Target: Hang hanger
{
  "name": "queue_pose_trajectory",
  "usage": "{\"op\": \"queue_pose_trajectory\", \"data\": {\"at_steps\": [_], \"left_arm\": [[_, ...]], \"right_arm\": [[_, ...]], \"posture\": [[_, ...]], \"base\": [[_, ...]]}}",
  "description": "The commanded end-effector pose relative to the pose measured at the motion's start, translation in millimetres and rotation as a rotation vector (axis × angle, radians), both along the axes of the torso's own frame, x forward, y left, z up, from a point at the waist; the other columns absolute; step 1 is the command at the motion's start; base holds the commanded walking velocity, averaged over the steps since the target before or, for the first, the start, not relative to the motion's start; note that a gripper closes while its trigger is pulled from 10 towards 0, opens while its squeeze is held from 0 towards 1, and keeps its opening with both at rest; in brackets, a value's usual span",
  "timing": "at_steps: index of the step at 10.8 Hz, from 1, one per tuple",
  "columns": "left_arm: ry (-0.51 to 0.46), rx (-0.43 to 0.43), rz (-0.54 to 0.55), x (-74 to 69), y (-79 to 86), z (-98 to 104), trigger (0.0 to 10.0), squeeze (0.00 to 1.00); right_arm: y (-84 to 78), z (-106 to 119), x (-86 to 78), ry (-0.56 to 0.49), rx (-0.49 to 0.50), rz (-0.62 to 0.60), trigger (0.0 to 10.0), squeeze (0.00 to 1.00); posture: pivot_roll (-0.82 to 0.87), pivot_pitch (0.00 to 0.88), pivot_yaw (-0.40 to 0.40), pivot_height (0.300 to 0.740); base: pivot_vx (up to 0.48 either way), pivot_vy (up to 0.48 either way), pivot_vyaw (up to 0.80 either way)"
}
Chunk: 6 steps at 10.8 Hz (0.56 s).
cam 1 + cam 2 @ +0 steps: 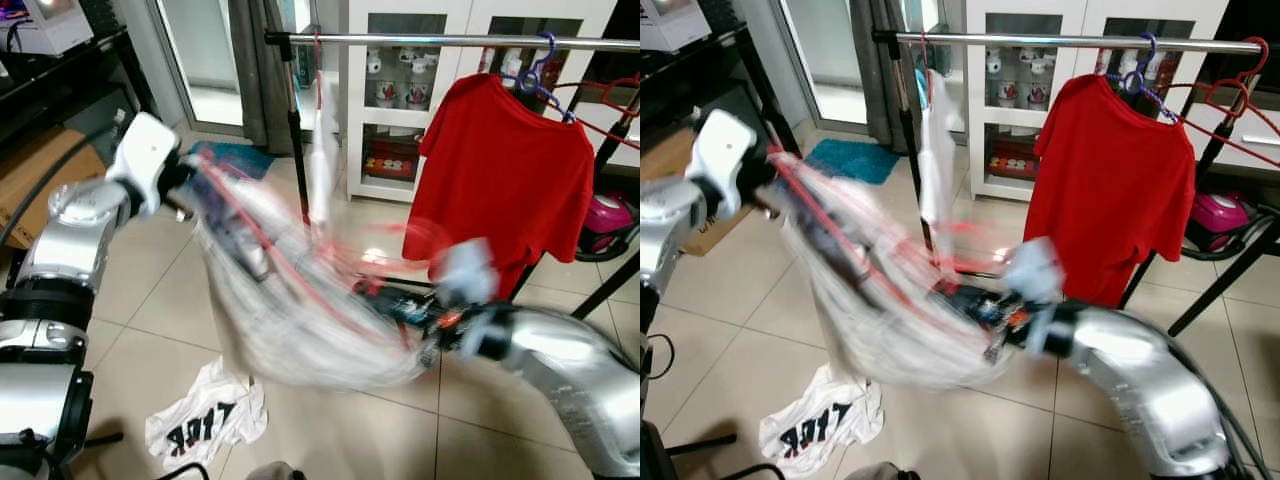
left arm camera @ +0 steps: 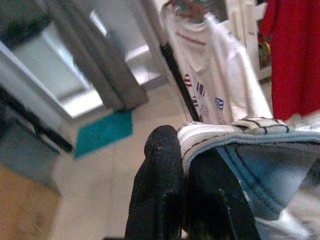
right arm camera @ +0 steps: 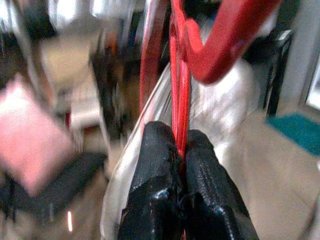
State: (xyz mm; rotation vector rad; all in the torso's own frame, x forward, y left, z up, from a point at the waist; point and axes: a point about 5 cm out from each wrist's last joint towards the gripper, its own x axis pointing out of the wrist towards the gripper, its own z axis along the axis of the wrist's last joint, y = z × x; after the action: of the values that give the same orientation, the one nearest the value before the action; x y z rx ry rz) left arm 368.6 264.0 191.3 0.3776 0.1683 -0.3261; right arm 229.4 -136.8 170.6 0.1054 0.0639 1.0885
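A white garment (image 1: 300, 300) on a red hanger (image 3: 220, 55) is stretched between my two arms, blurred by motion, in front of the clothes rail (image 1: 450, 40). My left gripper (image 2: 184, 150) is shut on the garment's striped collar edge (image 2: 225, 135), up at the left. My right gripper (image 3: 181, 145) is shut on the red hanger's thin bar, lower and to the right. The garment hangs well below the rail.
On the rail hang a white shirt (image 1: 322, 150), a red T-shirt (image 1: 510, 170) on a purple hanger, and an empty red hanger (image 1: 615, 100). A white printed T-shirt (image 1: 205, 420) lies on the tiled floor. A white cabinet (image 1: 400, 100) stands behind the rail.
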Motion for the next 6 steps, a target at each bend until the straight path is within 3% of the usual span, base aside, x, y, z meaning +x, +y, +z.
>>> {"op": "queue_pose_trajectory", "data": {"at_steps": [1, 2, 3, 4, 5, 6], "left_arm": [[-0.030, -0.073, 0.028, 0.3, 5.8, 3.3, 0.0, 0.00], [-0.001, -0.092, -0.006, -2.5, -1.5, -9.5, 0.0, 0.00], [0.019, -0.151, -0.123, -7.2, -25.0, -18.8, 0.0, 0.00], [0.037, -0.229, -0.340, -27.4, -71.4, -28.4, 0.0, 0.00], [0.036, -0.280, -0.368, -35.9, -85.1, -31.5, 0.0, 0.00], [0.036, -0.358, -0.330, -48.9, -101.9, -43.2, 0.0, 0.00]], "right_arm": [[-4.9, 10.7, 1.4, -0.005, 0.118, -0.045, 0.0, 0.00], [-4.9, 16.1, 5.6, -0.009, 0.211, -0.104, 0.0, 0.00], [-4.2, 20.2, 18.1, -0.017, 0.302, -0.228, 0.0, 0.00], [-0.7, 16.7, 38.6, 0.013, 0.358, -0.445, 0.0, 0.00], [0.9, 13.3, 41.5, 0.011, 0.339, -0.497, 0.0, 0.00], [2.4, 7.6, 44.4, 0.004, 0.289, -0.590, 0.0, 0.00]], "posture": [[-0.04, 0.000, 0.130, 0.740], [-0.05, 0.000, 0.132, 0.740], [-0.05, 0.000, 0.126, 0.740], [-0.04, 0.000, 0.117, 0.740], [-0.04, 0.000, 0.117, 0.740], [-0.04, 0.000, 0.114, 0.740]], "base": [[0.000, 0.000, 0.00], [0.000, 0.000, 0.00], [0.000, 0.000, 0.00], [0.000, 0.000, 0.00], [0.000, 0.000, 0.00], [0.000, 0.000, 0.00]]}}
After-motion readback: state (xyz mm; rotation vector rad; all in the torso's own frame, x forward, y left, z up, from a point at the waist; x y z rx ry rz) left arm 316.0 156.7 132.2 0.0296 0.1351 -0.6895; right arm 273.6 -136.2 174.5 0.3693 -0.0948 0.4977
